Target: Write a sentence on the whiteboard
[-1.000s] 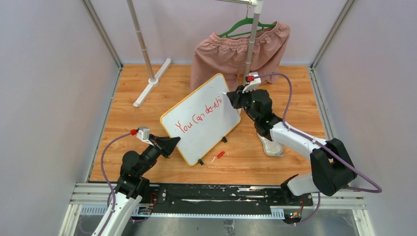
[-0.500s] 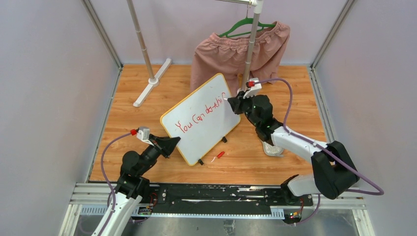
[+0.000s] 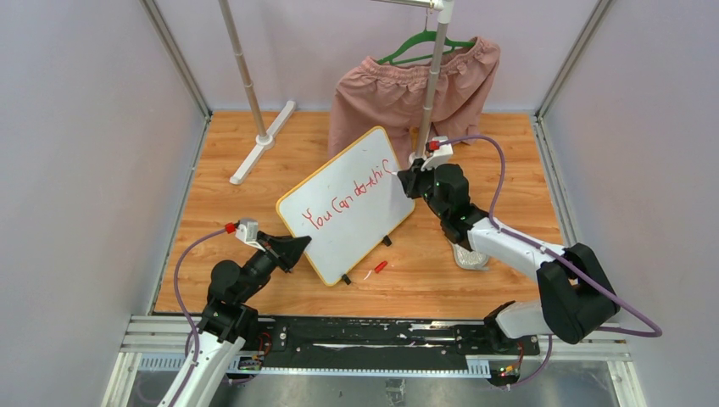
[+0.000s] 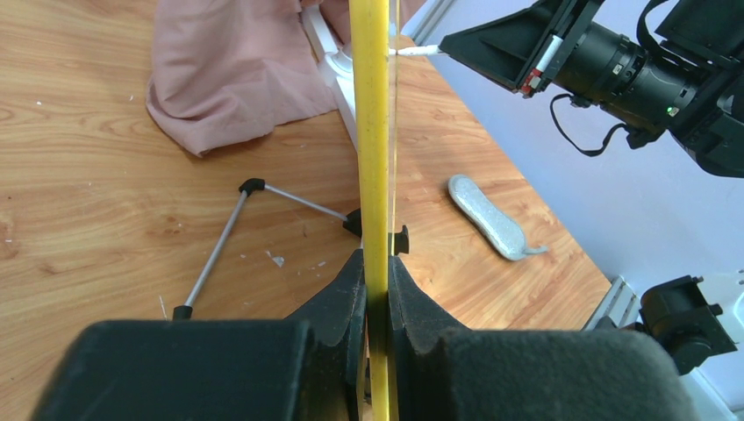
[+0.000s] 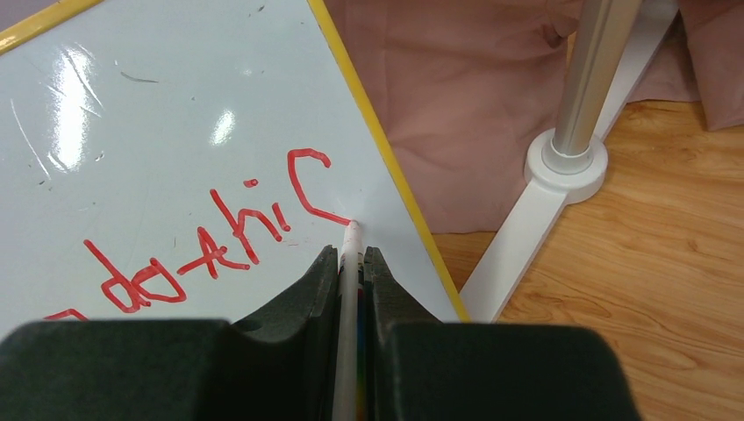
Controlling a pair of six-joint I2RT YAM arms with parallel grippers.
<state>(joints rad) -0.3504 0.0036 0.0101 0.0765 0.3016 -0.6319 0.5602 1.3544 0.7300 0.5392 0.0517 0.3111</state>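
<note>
Right claw (image 5: 351, 256) is pinched tight around a white marker (image 5: 348, 298). The marker's red-stained tip touches the whiteboard (image 3: 356, 229) at the tail of the last red letter, close to the board's yellow edge. Left claw (image 4: 377, 267) is closed on the opposite edge of the board, its two dark fingers pressed to either side of the yellow frame, which that wrist sees edge-on.

The whiteboard stands tilted near the middle of the wooden desk (image 3: 220, 212), propped from behind by a thin wire leg (image 4: 219, 246), with small black feet along its lower edge. The sentence (image 3: 343, 202) runs in one red line across the white face. I read "You can do" and then something like "this", the final letter a hooked curve.

Behind the board, pink shorts (image 3: 381, 93) hang on a green hanger (image 3: 424, 42) from a pale rack pole (image 3: 434, 68). A small red piece (image 3: 379, 267) lies on the desk near the board's lower corner, and a silvery oblong thing (image 3: 466, 252) lies beside the right arm.
</note>
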